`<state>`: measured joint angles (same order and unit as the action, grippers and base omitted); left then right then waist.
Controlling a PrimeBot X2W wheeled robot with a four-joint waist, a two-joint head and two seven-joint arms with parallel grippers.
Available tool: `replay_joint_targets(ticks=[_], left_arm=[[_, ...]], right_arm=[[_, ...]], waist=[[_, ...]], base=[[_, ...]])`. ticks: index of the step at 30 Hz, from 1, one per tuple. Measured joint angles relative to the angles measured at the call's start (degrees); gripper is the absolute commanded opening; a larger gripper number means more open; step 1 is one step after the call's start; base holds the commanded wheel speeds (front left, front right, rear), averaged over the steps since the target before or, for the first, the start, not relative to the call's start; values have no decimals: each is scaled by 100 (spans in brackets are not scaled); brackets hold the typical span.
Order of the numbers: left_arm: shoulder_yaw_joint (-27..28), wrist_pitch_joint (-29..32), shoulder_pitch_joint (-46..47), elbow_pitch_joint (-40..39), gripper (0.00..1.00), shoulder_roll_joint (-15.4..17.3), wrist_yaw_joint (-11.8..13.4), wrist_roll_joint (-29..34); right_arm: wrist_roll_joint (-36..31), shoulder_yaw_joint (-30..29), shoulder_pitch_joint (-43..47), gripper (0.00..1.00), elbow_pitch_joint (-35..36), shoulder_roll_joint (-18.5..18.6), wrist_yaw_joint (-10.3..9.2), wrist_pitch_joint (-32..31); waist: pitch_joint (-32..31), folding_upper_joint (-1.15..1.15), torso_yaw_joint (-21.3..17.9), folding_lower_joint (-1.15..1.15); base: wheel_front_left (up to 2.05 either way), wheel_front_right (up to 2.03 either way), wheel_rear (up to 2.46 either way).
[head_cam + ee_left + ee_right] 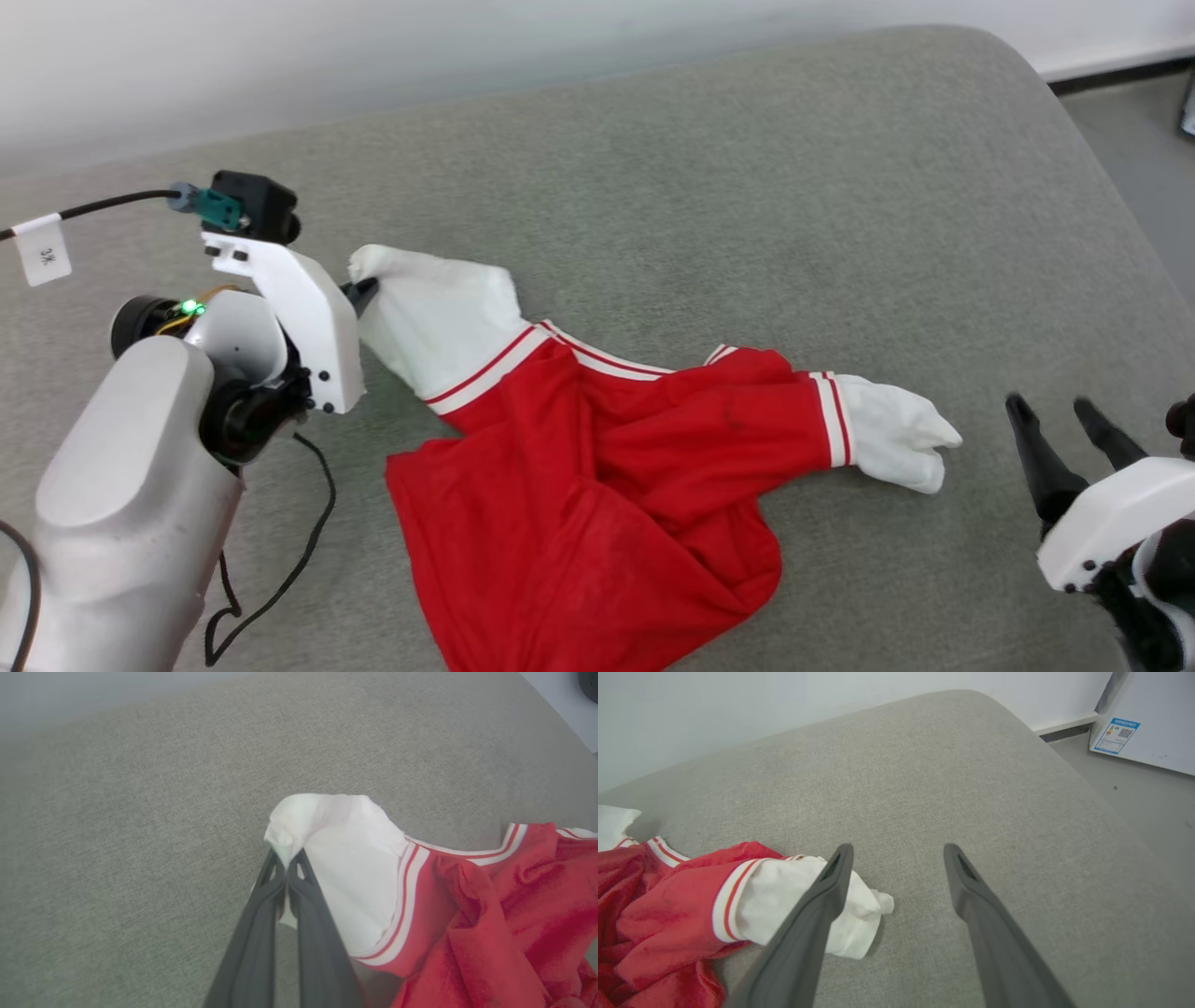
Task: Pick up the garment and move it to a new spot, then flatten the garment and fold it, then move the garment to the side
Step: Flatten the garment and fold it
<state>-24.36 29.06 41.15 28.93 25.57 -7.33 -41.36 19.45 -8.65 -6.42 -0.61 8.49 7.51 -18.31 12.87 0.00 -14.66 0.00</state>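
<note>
The garment (pixel 597 485) is a red jersey with white sleeves and striped trim, lying crumpled on the grey cushion (pixel 709 187). My left gripper (pixel 362 289) is shut on the tip of the left white sleeve (pixel 345 858), its fingers (pixel 261 933) pinching the cloth edge. The other white sleeve (pixel 896 434) points right. My right gripper (pixel 1060 415) stands open just right of that sleeve, apart from it. In the right wrist view this sleeve (pixel 794 900) lies beside the left finger (pixel 817 914). The numbers are hidden.
A black cable (pixel 280 579) runs across the cushion beside my left arm, with a white tag (pixel 42 250) on another cable. The cushion's rounded right edge drops to a grey floor (pixel 1139 793), where a white appliance (pixel 1148 723) stands.
</note>
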Motion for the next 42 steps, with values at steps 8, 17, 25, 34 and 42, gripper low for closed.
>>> replay_joint_targets(ticks=[8,17,25,34,42], left_arm=[[-134,-179,-107,-744,0,-89,76,124],[-236,-183,-72,-1322,0,-94,102,210],[-278,-310,-45,-1408,0,-93,92,225],[-161,-772,-51,-1346,0,0,181,346],[18,-1454,292,-1139,0,30,304,627]], right_arm=[[569,249,-304,100,-476,684,0,-1949],[749,980,-1104,100,-1679,833,0,-2332],[1058,1261,-1493,0,-2455,968,-1,-2565],[781,1373,-1765,0,-2220,1146,0,-2138],[167,1001,-2511,0,-1798,1354,0,-1766]], waist=[[-112,0,398,0],[250,0,678,0],[315,0,846,0],[-4,0,837,0],[-501,0,901,0]], base=[[0,0,0],[0,0,0],[0,0,0],[0,0,0],[0,0,0]])
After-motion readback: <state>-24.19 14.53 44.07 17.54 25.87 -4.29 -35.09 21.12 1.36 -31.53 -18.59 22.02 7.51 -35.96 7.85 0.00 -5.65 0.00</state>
